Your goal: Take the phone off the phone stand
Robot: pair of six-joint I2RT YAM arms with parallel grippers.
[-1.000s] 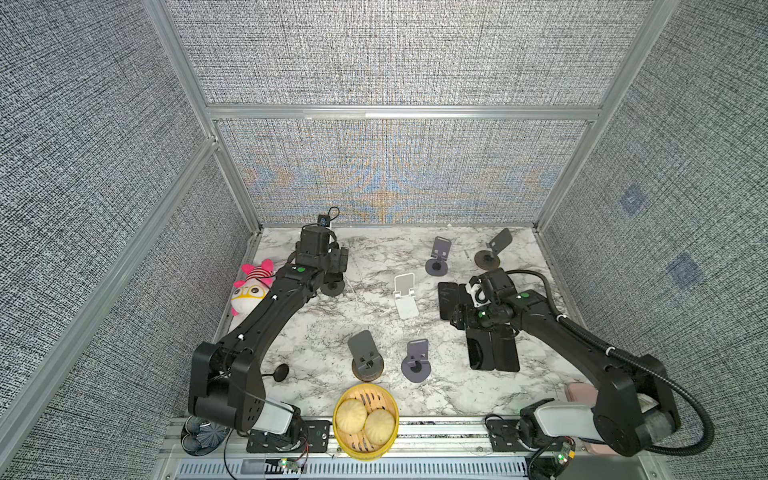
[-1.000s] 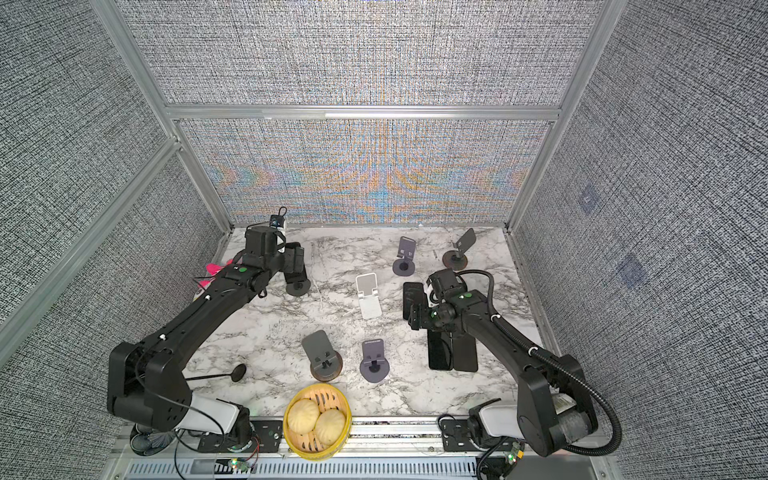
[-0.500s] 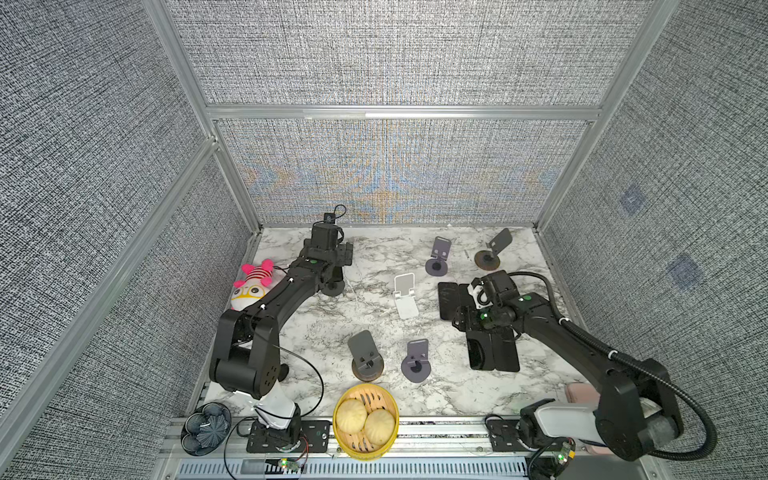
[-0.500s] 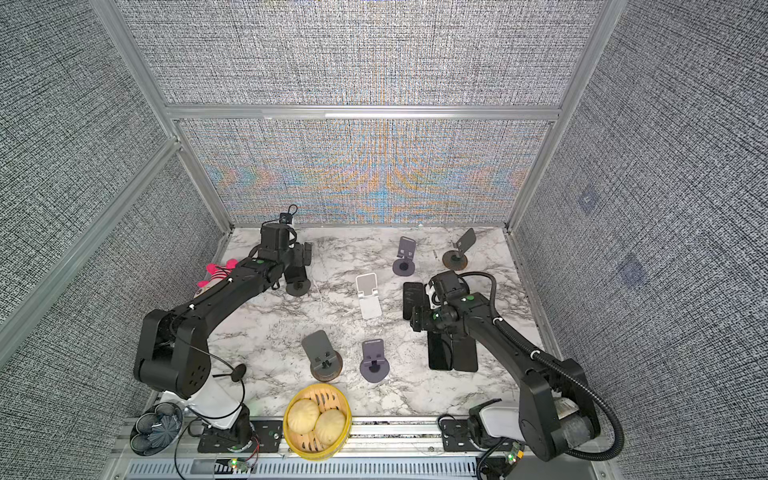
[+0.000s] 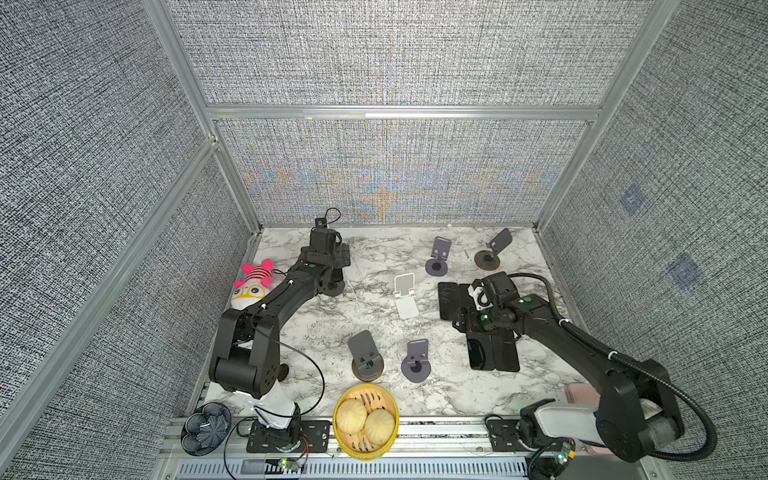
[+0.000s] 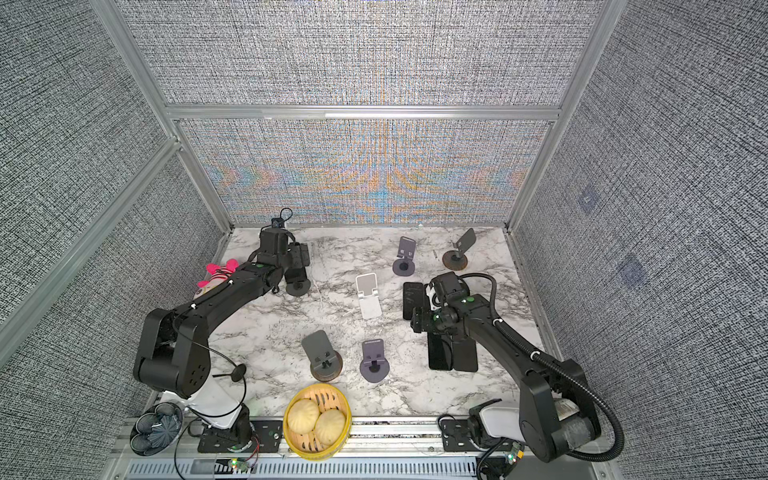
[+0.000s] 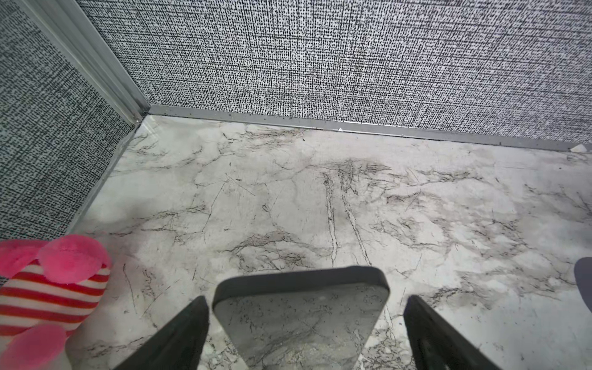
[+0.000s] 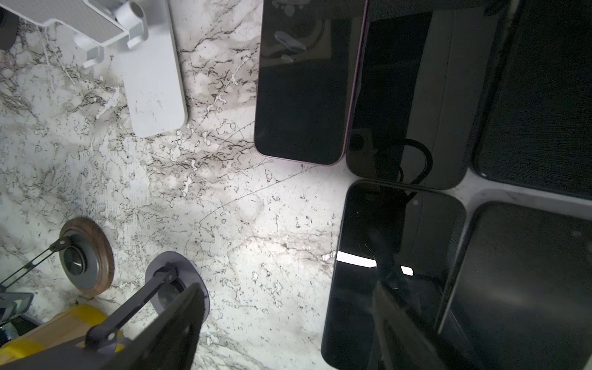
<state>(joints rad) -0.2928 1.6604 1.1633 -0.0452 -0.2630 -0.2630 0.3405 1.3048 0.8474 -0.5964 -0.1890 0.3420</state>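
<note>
Left arm's elbow has swung inward; left gripper [image 7: 307, 302], jaws wide, straddles the dark-cased reflective phone [image 7: 301, 323] resting on its round dark phone stand [image 6: 298, 286]. Grasp step: close next, then lift clear.

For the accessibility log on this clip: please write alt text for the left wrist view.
The top edge of a dark phone stands between the left gripper's open fingers, with a visible gap at one finger. Beyond lies marble table, a pink striped plush toy near the other finger, and mesh walls behind.
</note>
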